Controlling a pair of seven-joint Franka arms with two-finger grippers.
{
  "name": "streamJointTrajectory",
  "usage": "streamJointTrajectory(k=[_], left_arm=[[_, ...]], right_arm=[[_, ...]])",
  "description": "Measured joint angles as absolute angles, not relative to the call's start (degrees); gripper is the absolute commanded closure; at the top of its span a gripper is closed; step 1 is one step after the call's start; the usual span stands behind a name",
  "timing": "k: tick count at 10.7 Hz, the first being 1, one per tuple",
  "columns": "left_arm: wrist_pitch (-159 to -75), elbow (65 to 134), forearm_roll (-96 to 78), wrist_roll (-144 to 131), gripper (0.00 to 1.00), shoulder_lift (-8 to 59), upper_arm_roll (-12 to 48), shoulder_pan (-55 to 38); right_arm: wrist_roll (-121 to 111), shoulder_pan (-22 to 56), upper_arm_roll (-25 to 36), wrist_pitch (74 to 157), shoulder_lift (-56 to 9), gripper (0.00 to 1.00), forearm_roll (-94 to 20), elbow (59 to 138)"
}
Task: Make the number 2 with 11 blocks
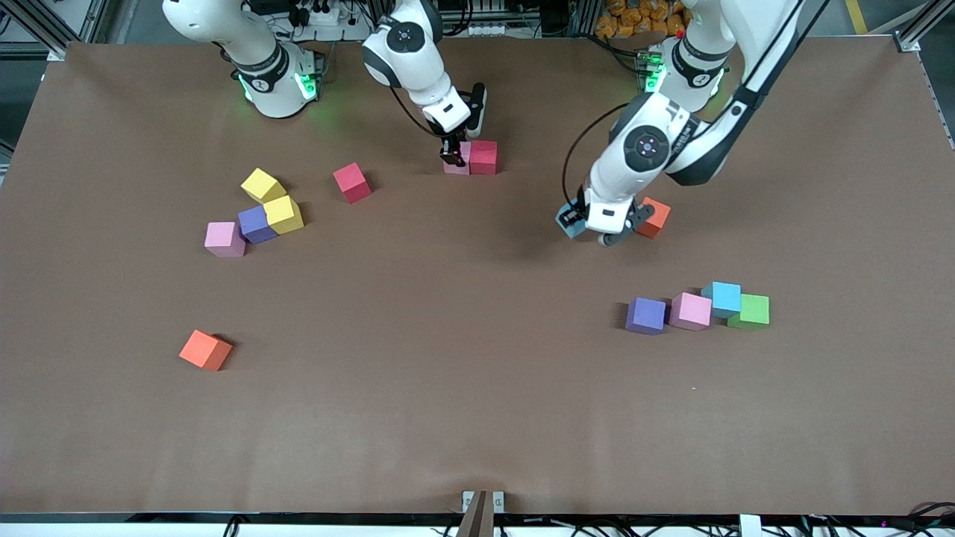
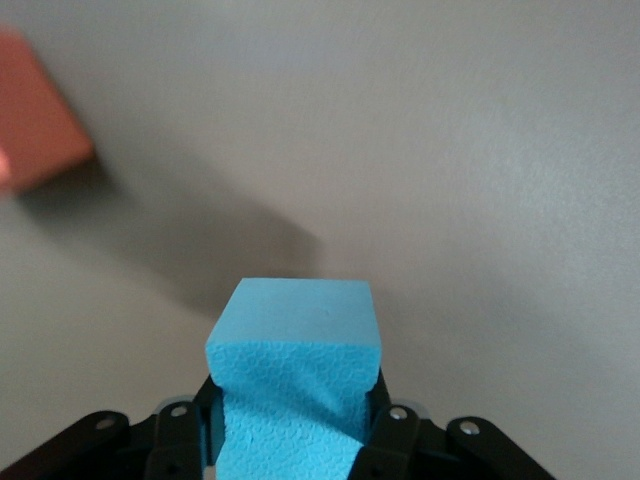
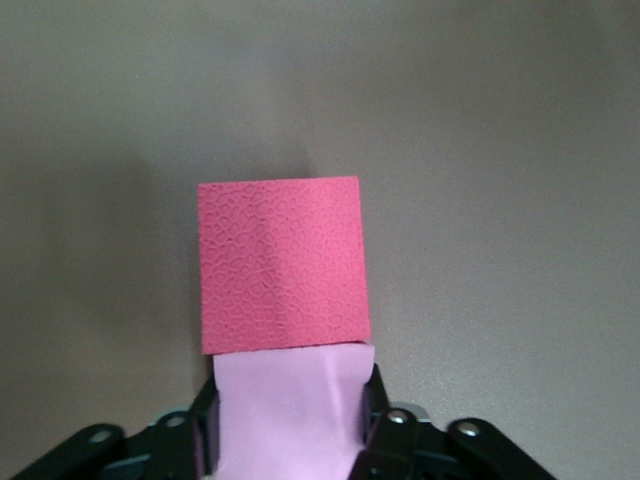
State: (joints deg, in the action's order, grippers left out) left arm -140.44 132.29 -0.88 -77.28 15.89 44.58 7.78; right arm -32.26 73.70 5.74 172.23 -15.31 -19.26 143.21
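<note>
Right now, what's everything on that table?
table: 1, brown.
pink cubes: 3; one per cluster, one at right gripper.
red cubes: 2; one touching that pink, one loose.
yellow cubes: 2; right arm's end.
purple cubes: 2; one per cluster.
light blue cubes: 2; left arm's end, one held.
orange cubes: 2; one alone, one beside left gripper.
green cube: 1; left arm's end.
left gripper: shut on light blue cube.
right gripper: around pink cube.

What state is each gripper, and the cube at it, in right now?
Left gripper: jaws shut on the light blue foam cube.
Light blue foam cube: gripped, pinched in at its sides.
Right gripper: jaws opening around the pale pink foam cube.
Pale pink foam cube: being released, touching the red foam cube.
Red foam cube: free, not gripped.
</note>
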Motion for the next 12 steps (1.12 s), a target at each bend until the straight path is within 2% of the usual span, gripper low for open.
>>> streamJointTrajectory(k=[6, 10, 12], left_arm=[[-140.65, 132.26, -1.37, -113.19, 0.77, 15.88, 51.00, 3.85], [-141.70, 132.43, -1.37, -128.95, 0.79, 15.88, 51.12, -1.77], [-143.94, 133.48, -1.37, -131.71, 0.80, 15.93, 51.11, -2.24]], right_arm=[[-32.17, 73.72, 5.89, 171.32, -15.63, 0.00, -20.09, 142.74], [-32.16, 72.88, 6.72, 165.57, -12.21, 0.00, -20.26, 141.93], [-32.21, 72.30, 8.75, 159.50, -9.33, 0.00, -20.29, 141.09]])
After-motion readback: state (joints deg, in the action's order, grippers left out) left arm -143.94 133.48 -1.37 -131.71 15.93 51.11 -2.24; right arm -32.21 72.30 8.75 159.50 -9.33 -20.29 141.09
